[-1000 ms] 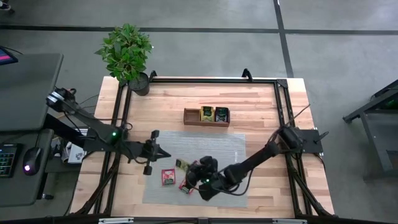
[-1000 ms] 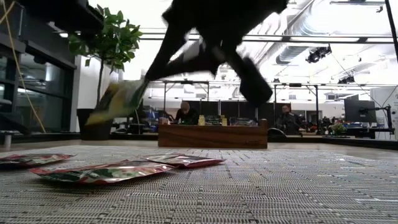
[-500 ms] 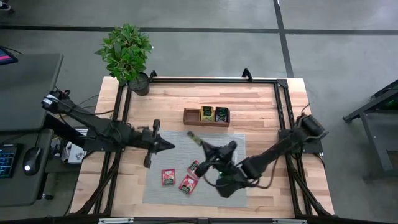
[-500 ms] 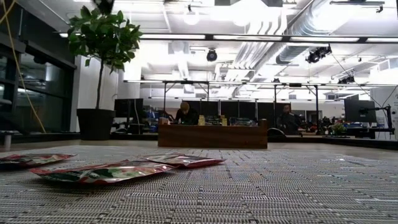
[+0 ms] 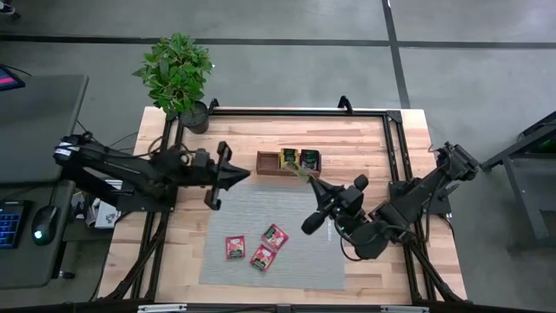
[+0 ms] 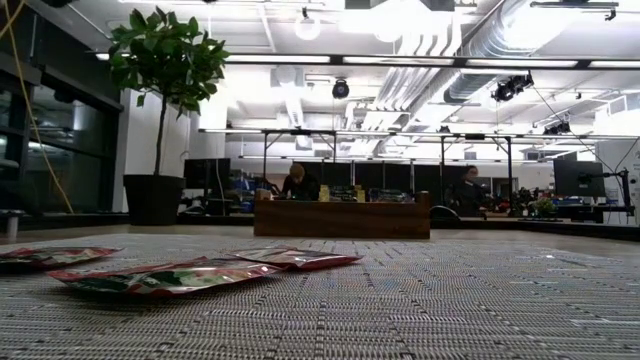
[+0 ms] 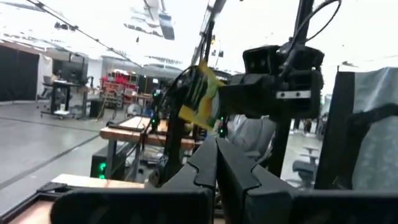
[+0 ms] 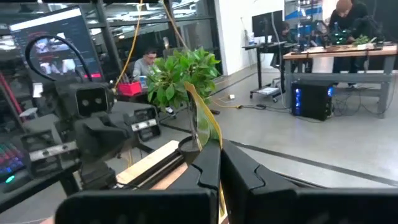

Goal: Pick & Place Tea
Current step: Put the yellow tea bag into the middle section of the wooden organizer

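The right gripper (image 5: 306, 176) is clamped on a yellow-green tea sachet (image 5: 303, 173), held in the air just beside the wooden tray (image 5: 268, 163). The left gripper (image 5: 246, 174), pressed together and empty, hangs left of the tray. Three red sachets (image 5: 234, 248) lie on the grey mat (image 5: 304, 261). No wrapper print is readable.

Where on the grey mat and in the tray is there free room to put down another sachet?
The grey mat is bare except where three red sachets cluster. In the wooden tray, the compartment nearest the plant looks empty; the other two hold sachets. The right gripper hovers beside the tray, shut on a yellow-green sachet.
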You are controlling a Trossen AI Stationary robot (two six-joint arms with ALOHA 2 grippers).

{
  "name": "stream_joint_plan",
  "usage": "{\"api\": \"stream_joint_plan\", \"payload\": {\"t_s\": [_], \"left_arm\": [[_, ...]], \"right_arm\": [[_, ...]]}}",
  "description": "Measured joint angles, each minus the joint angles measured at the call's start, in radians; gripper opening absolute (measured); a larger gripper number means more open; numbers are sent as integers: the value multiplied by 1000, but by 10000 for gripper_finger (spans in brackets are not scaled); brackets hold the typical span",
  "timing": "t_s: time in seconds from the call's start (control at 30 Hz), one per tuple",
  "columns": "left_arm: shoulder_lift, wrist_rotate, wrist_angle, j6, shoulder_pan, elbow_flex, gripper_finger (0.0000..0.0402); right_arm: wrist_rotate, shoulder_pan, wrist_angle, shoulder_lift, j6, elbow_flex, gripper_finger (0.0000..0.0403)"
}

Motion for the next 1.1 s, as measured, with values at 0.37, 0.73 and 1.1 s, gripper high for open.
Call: {"api": "stream_joint_plan", "payload": {"t_s": [0.37, 0.73, 1.1], "left_arm": [[148, 68, 151, -75, 39, 0, 1], [189, 36, 488, -17, 40, 1, 1], [250, 334, 315, 7, 184, 333, 1]], "right_arm": [[-213, -104, 199, -1, -79, -70, 0], [-789, -236, 1417, -2, -826, -312, 0], [-1115, -352, 1536, 7, -726, -330, 0]]}}
